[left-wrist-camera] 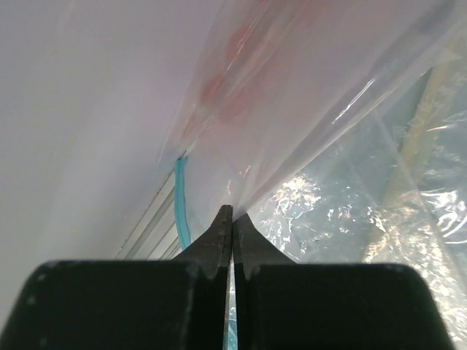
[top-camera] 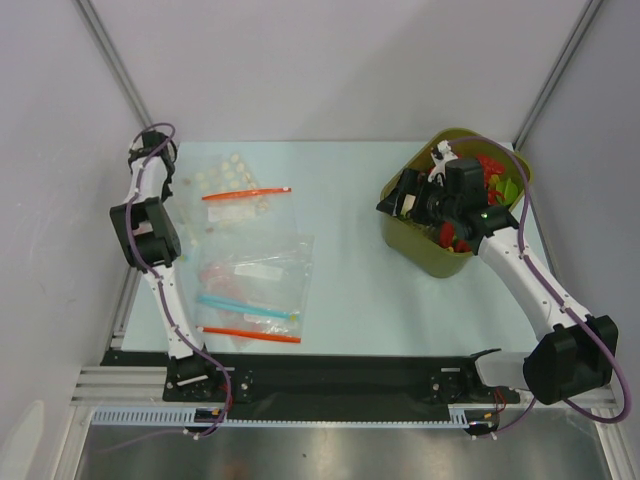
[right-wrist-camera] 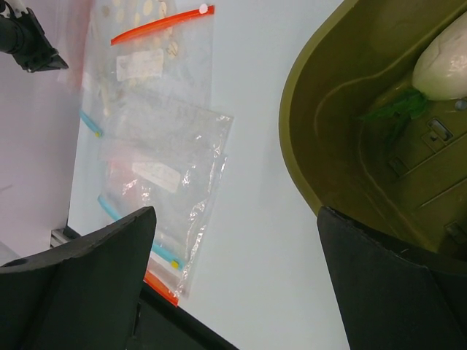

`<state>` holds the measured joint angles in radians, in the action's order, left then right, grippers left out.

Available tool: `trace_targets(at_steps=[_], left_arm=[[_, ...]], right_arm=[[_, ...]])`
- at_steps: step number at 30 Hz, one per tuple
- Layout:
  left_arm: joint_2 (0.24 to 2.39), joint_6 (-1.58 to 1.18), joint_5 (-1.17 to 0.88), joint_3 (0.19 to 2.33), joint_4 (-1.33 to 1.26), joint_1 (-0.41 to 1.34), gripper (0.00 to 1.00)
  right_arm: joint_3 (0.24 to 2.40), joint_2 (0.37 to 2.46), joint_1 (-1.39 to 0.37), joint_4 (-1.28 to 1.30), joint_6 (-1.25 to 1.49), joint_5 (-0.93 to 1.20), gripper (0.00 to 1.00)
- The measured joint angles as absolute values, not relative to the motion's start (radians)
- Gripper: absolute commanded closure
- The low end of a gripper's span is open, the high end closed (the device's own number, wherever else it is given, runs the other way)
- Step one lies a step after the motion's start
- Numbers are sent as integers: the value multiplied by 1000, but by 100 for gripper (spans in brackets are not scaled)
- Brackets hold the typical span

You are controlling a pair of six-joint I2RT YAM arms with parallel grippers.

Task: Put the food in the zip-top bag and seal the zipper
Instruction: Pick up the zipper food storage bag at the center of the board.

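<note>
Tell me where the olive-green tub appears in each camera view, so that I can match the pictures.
Top external: the olive-green tub is at the far right, under the right arm.
Left wrist: not in it; only the left hand, shut on a clear bag.
Right wrist: it fills the right half, with the radish inside.
Shared landmark: the pile of clear bags, seen in all three views.

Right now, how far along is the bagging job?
Done: nothing is bagged yet. In hand: the left claw is shut on the film of the zip-top bag, and the right claw hangs open at the olive bin. Left: the radish and the red food lie in the bin; then bagging and sealing.
</note>
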<state>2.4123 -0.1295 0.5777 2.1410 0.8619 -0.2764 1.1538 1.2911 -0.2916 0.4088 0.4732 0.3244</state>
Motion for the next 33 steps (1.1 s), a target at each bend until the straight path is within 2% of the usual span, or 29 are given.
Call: trace_targets(at_steps=[10,17,23,33], left_arm=[[2223,-303,403,2148,915,-266,100],[1905,-451,207,1997,896,-182,100],[1698,-604,-8,1751,844,18,100],[1673,-878,-229,1576,737,444,98]], right_arm=[[1156,1291,-292,409,451,374,0],[1179,1292,-292,415,424,416,0],[1185,1292,-292,439,408,452,1],[1217,1292,-291,510,371,491,1]])
